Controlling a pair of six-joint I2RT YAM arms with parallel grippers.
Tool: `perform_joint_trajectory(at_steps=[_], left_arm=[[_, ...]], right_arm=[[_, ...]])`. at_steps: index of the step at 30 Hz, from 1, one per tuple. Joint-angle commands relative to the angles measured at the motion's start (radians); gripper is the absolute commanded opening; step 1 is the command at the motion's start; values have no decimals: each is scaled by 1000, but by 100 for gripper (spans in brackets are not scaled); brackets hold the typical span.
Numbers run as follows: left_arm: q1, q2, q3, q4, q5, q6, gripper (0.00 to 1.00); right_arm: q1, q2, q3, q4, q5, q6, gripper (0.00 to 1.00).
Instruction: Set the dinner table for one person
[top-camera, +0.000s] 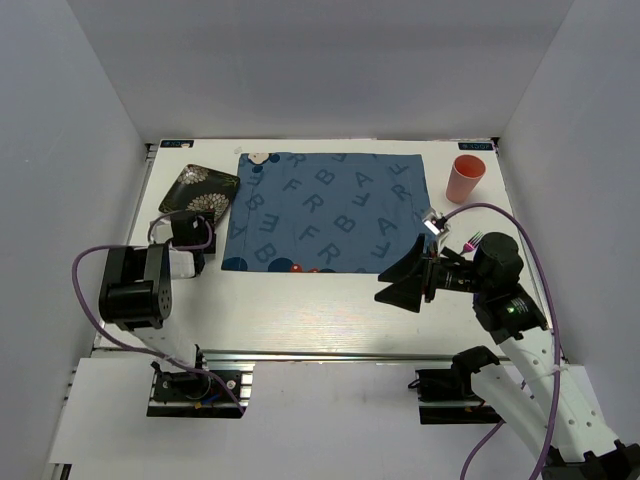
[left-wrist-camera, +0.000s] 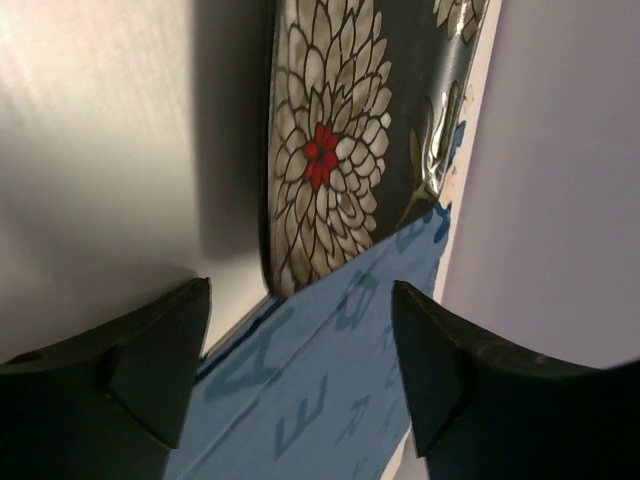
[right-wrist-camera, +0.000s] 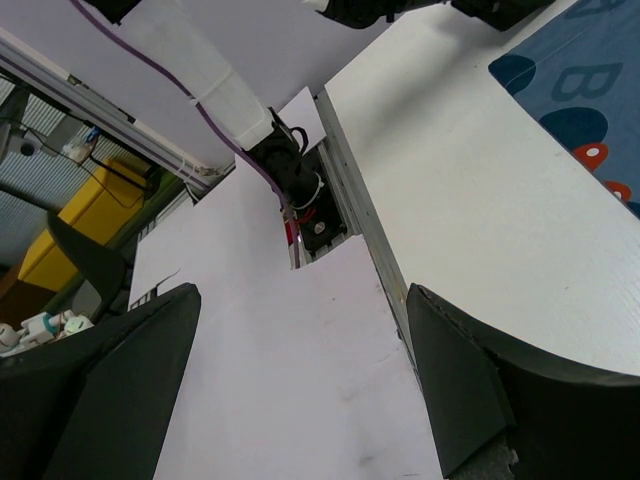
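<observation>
The white dinner table (top-camera: 300, 310) holds a blue letter-printed mat (top-camera: 325, 212) at its middle. A dark plate with a white flower pattern (top-camera: 199, 189) lies at the back left, touching the mat's left edge; it also shows in the left wrist view (left-wrist-camera: 320, 150). A salmon cup (top-camera: 465, 178) stands upright at the back right. My left gripper (top-camera: 192, 228) is open and empty, just short of the plate (left-wrist-camera: 300, 350). My right gripper (top-camera: 397, 280) is open and empty above the table's near right part, pointing left (right-wrist-camera: 300, 390).
A metal rail (top-camera: 330, 355) runs along the table's near edge, with white paper sheets (right-wrist-camera: 290, 380) below it. A small pink utensil (top-camera: 471, 240) lies partly hidden by the right arm. White walls enclose the table on three sides.
</observation>
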Motion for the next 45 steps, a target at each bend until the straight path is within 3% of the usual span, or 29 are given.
perform_joint_trajectory(at_steps=[1, 4, 7, 9, 12, 14, 17, 18, 21, 22, 23, 30, 37, 42, 45], left_arm=[[-5, 66, 59, -23, -17, 0, 80], [-5, 89, 76, -31, -45, 4, 72], [-5, 116, 97, -42, -63, 21, 72], [4, 130, 108, -43, -66, 21, 65], [4, 156, 125, -42, -73, 26, 64], [4, 175, 146, -71, -83, 35, 52], [4, 187, 149, -68, -83, 35, 48], [14, 189, 148, -66, -83, 38, 33], [14, 175, 148, -97, -97, 38, 17], [14, 167, 140, -105, -102, 38, 5], [14, 159, 137, -112, -103, 38, 0], [23, -7, 200, -243, -129, 46, 0], [41, -244, 185, -177, -249, 107, 0], [63, -290, 309, -172, -96, 324, 0], [63, -293, 355, -117, 109, 418, 0]], right_arm=[[3, 0, -13, 56, -22, 22, 89], [3, 11, -10, 50, -18, 19, 89], [3, 10, -11, 53, -15, 16, 89], [6, 13, -13, 51, -13, 10, 89], [4, 16, -17, 42, 1, 4, 89], [4, 19, -20, 42, 5, 4, 89], [6, 22, -19, 40, 8, 4, 89], [4, 25, -17, 40, 8, 2, 89], [3, 28, -14, 34, 13, 5, 89], [3, 28, -13, 31, 13, 5, 89], [6, 28, -11, 28, 15, 4, 89], [3, 20, 9, -6, 31, -2, 89], [1, -13, -25, -23, 84, -45, 89], [0, -10, -30, -44, 137, -42, 89], [1, -16, -7, -81, 212, -42, 89]])
